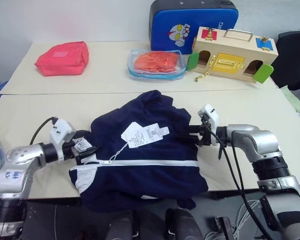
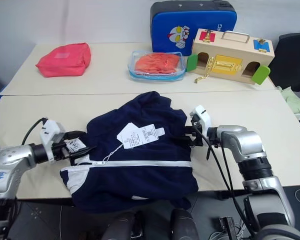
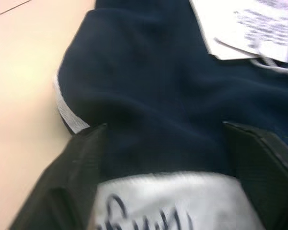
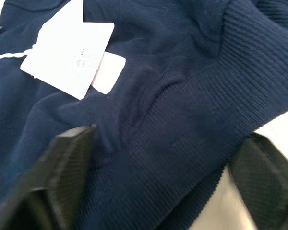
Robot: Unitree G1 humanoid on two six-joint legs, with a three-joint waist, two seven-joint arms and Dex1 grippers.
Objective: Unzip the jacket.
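The navy jacket (image 1: 150,172) lies bunched on the front of the table (image 1: 35,112), its lower part hanging over the front edge. Its white zipper (image 1: 155,163) runs across it, closed, and white paper tags (image 1: 145,134) lie on top. My left gripper (image 1: 90,149) is at the jacket's left end by the white collar panel (image 1: 82,179). In the left wrist view that gripper (image 3: 163,139) is open, with navy fabric and a white label between its fingers. My right gripper (image 1: 191,135) is at the jacket's right side. It stands open astride a ribbed fold (image 4: 182,143).
At the back of the table are a red pouch (image 1: 62,58), a clear bag with orange cloth (image 1: 156,63), a blue case (image 1: 192,22) and a wooden latch box (image 1: 233,54). A black chair (image 1: 295,55) stands at the right.
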